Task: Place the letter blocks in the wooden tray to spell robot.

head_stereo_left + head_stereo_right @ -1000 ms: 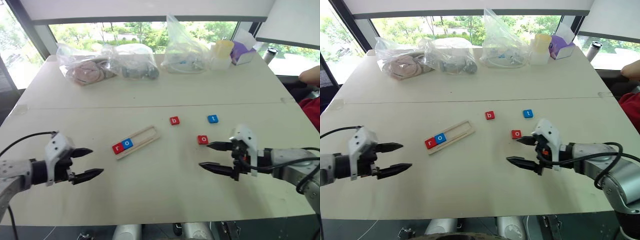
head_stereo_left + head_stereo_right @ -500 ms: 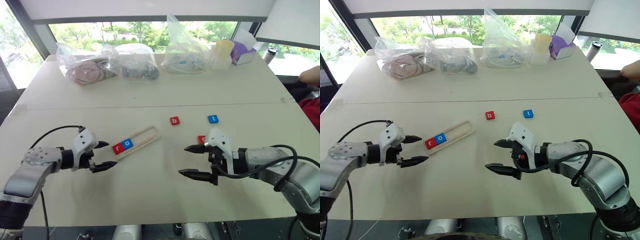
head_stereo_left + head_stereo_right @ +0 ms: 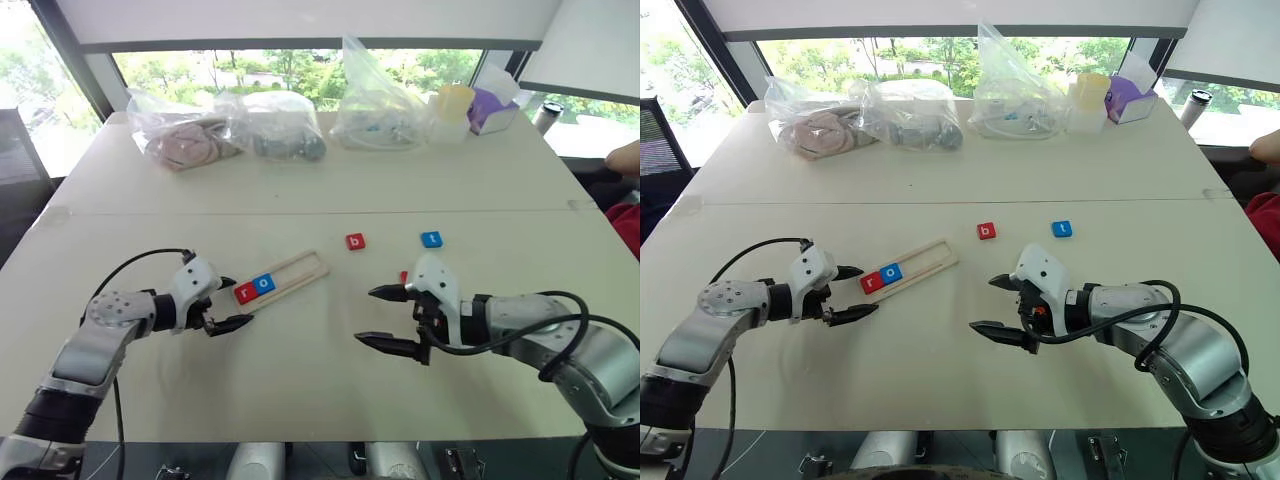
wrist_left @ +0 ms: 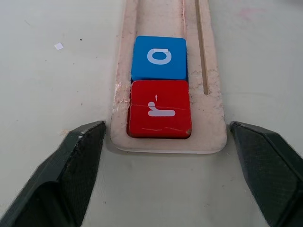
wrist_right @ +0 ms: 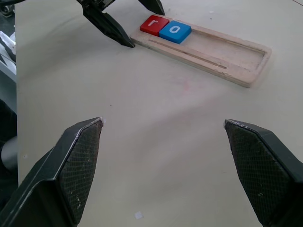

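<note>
bare table (image 3: 300,370) between hands, left hand (image 3: 228,303) straddling tray (image 3: 300,268) end

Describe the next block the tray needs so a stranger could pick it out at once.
Start at the wooden tray lying aslant on the pale table, with a red r and a blue o at its near end. Just beyond its far end lie two loose tiles. Take the red b block, not the blue t block beside it.
</note>
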